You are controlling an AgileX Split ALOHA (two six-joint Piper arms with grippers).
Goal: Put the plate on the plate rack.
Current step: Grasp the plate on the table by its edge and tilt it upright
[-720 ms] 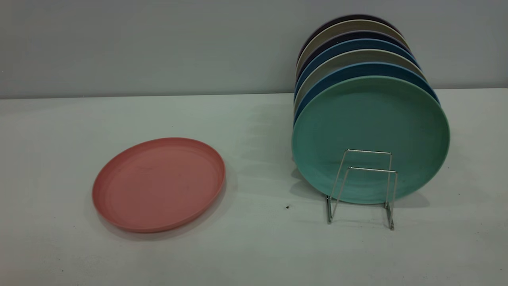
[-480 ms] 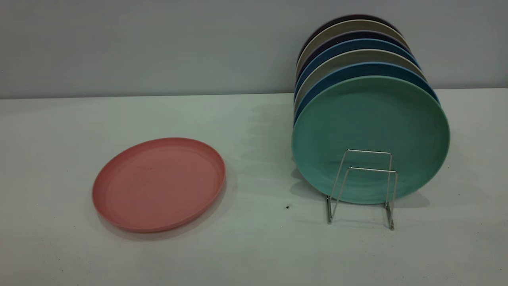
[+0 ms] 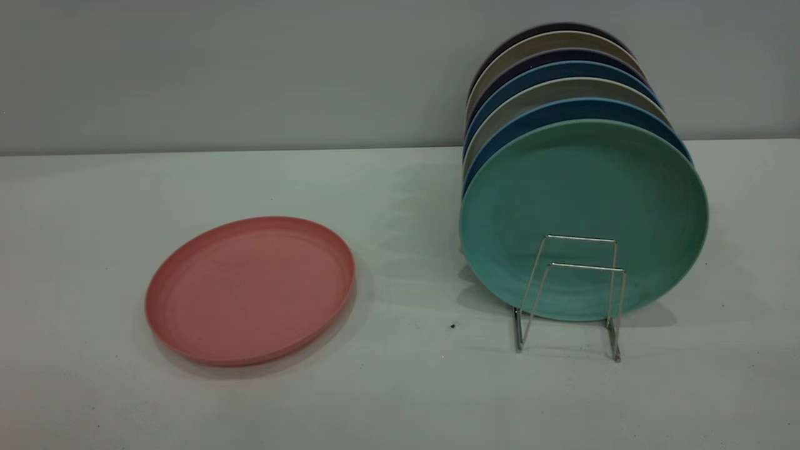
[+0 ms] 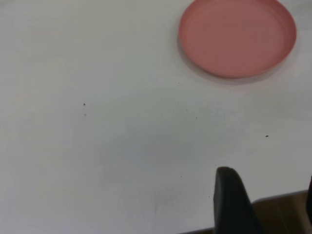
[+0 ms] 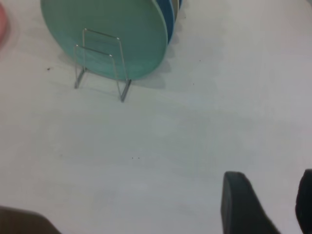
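Observation:
The salmon-pink plate [image 3: 250,290] lies flat on the white table at the left; it also shows in the left wrist view [image 4: 237,36]. The silver wire plate rack [image 3: 587,267] stands at the right, its two front loops free; it also shows in the right wrist view [image 5: 101,33]. Neither gripper appears in the exterior view. My left gripper [image 4: 268,200] is open and empty, far from the pink plate, near a table edge. My right gripper [image 5: 270,195] is open and empty, well away from the rack.
A mint-green plate [image 3: 584,212] stands upright in the rack just behind the free loops, with several blue, beige and dark plates [image 3: 562,81] behind it. A grey wall [image 3: 250,69] backs the table. Brown floor shows past the table edge [image 4: 282,214].

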